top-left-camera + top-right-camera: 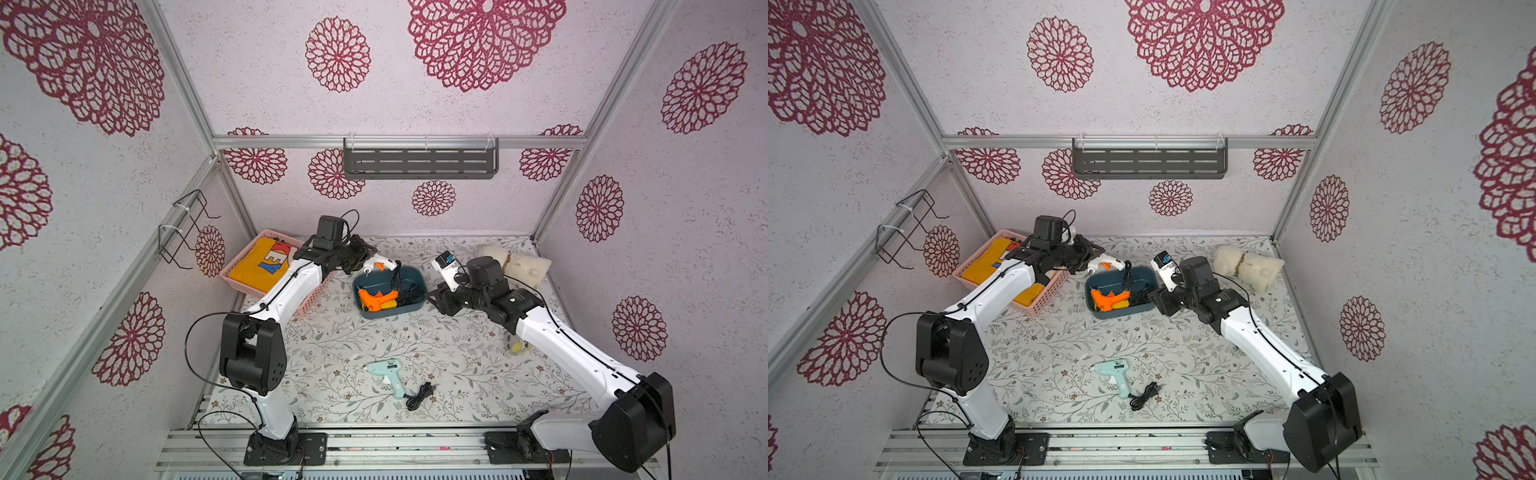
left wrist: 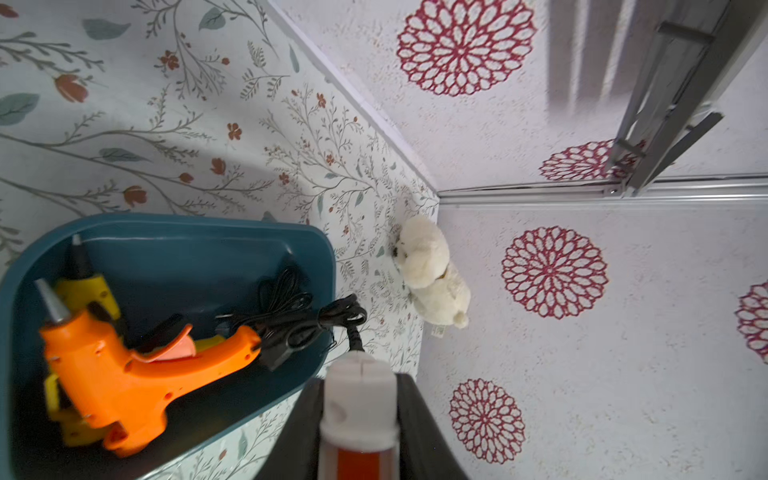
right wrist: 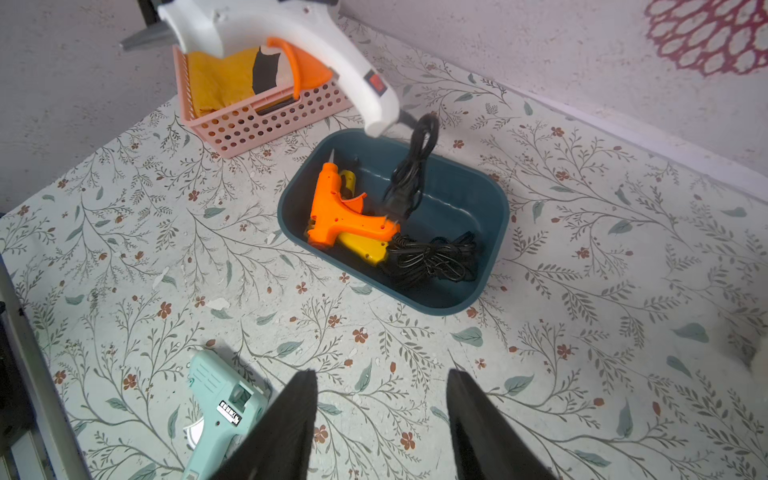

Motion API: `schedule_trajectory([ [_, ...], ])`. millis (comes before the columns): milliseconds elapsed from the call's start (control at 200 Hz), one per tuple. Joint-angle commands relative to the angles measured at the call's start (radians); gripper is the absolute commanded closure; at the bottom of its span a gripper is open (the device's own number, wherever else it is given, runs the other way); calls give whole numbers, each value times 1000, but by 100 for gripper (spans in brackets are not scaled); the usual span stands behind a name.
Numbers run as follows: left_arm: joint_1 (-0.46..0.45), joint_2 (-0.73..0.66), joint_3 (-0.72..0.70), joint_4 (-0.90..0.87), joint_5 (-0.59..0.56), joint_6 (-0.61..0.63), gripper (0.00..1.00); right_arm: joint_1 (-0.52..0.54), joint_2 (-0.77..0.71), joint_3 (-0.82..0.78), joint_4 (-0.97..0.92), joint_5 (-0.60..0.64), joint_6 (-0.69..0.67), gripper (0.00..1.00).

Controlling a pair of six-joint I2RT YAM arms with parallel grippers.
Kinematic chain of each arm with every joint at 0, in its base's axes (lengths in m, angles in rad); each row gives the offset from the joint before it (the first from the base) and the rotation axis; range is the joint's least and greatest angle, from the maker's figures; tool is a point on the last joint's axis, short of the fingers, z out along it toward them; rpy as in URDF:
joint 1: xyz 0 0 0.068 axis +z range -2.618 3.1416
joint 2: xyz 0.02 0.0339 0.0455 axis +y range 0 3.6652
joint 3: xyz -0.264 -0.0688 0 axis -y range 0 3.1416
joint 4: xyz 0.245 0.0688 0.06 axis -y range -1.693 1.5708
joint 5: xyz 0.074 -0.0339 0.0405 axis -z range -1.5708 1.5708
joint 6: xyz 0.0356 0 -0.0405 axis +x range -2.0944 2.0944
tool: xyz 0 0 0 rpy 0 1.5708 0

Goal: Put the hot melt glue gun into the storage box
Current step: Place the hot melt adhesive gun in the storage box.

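The floral worktop [image 1: 457,345] carries the teal storage box [image 1: 390,312] toward its far edge. The right gripper [image 3: 380,376] waits beside the box, jaws parted and empty. The left gripper [image 1: 362,257] is clamped on the white hot melt glue gun [image 1: 380,262], which is above the box's far rim. An orange glue gun [image 1: 376,300] already lies inside, and the cord [image 3: 415,166] dangles in. Best to carry the white gun over bare box floor, lower it, then release.

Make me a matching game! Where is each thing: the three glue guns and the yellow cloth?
1 white glue gun
2 orange glue gun
3 mint glue gun
4 yellow cloth

A in the pink basket
B held by the left gripper
C lying on the table
D inside the storage box

Pairs: 1-B, 2-D, 3-C, 4-A.
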Motion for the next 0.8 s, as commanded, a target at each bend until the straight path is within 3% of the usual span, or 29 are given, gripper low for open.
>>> schedule_trajectory([
  [0, 0, 45, 6, 186, -14, -105, 100, -4, -38, 20, 16, 24, 19, 44],
  [155, -4, 117, -43, 327, -16, -185, 100, -3, -37, 20, 15, 26, 22, 44],
  [370, -11, 149, -68, 333, 4, -187, 100, -6, -40, 24, 3, 36, 14, 44],
  [610, -22, 194, -86, 214, -3, -74, 100, -6, -29, 21, 8, 29, 19, 44],
  [791, -27, 242, -22, 106, -48, 21, 100, -6, -18, 26, 8, 20, 18, 44],
])
